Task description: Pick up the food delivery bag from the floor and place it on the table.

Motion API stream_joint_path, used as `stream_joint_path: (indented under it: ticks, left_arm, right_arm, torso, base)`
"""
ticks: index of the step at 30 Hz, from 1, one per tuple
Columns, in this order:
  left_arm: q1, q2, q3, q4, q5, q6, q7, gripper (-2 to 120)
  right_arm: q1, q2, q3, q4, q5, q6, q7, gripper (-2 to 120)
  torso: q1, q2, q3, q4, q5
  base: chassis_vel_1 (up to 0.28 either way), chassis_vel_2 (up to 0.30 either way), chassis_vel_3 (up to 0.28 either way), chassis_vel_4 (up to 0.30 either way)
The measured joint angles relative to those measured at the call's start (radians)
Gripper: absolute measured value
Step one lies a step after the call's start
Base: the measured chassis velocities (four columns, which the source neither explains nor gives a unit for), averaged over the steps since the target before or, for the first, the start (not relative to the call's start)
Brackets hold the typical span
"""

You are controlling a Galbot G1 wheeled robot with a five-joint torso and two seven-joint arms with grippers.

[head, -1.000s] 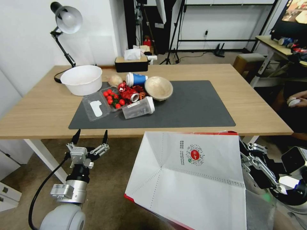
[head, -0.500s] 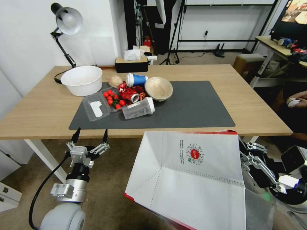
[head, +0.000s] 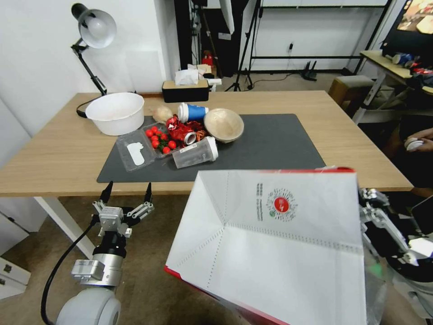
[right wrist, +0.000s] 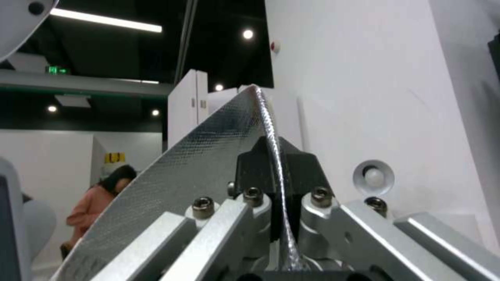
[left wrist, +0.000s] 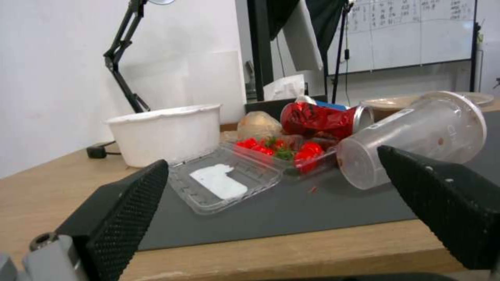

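The food delivery bag [head: 270,253] hangs in the air in front of the table's near right edge. Its white panel with a round red logo faces me, and its top rim overlaps the dark mat [head: 275,144] in the head view. My right gripper [head: 376,219] is at the bag's right side, shut on its silver foil edge [right wrist: 182,183]; the black pads [right wrist: 299,168] pinch the foil. My left gripper [head: 127,193] stands open below the edge of the table [head: 49,158], above the carpeted floor [head: 153,266]. Nothing is between its fingers [left wrist: 130,210].
On the mat's left half lie a clear plastic cup [head: 195,152], a tomato tray [head: 158,139], a crushed red can [head: 180,131], a blue cup [head: 191,111] and a wooden bowl [head: 223,124]. A white bowl [head: 115,113], a tissue box [head: 185,89] and a lamp [head: 92,31] stand behind.
The bag has risen; its top rim now overlaps the table's front edge. My right gripper rose with it. The left arm has not moved.
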Motion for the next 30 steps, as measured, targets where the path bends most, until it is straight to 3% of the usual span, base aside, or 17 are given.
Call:
stream_joint_path:
  ticks: [5,11,30]
  left_arm:
    - [-0.001,0.000,-0.001,0.001,0.003,-0.006,0.000,100]
    - [0.001,-0.005,0.000,0.003,0.009,-0.011,0.000,100]
    - [-0.004,-0.013,0.010,0.012,0.023,-0.011,0.002,100]
  right_arm:
    - [0.023,-0.022,0.000,0.024,0.030,0.027,0.090,0]
    - [0.092,-0.060,-0.045,0.071,0.041,0.105,0.335,0]
    - [0.301,-0.182,-0.105,0.070,0.063,0.178,0.782,0]
  torso:
    - [0.000,-0.001,0.000,0.0000,-0.0001]
    - [-0.001,-0.002,-0.001,0.0000,0.0000]
    - [-0.001,-0.003,-0.002,0.0000,0.0000]
  base:
    - [0.000,0.000,0.000,0.000]
    - [0.000,0.000,0.000,0.000]
    - [0.000,0.000,0.000,0.000]
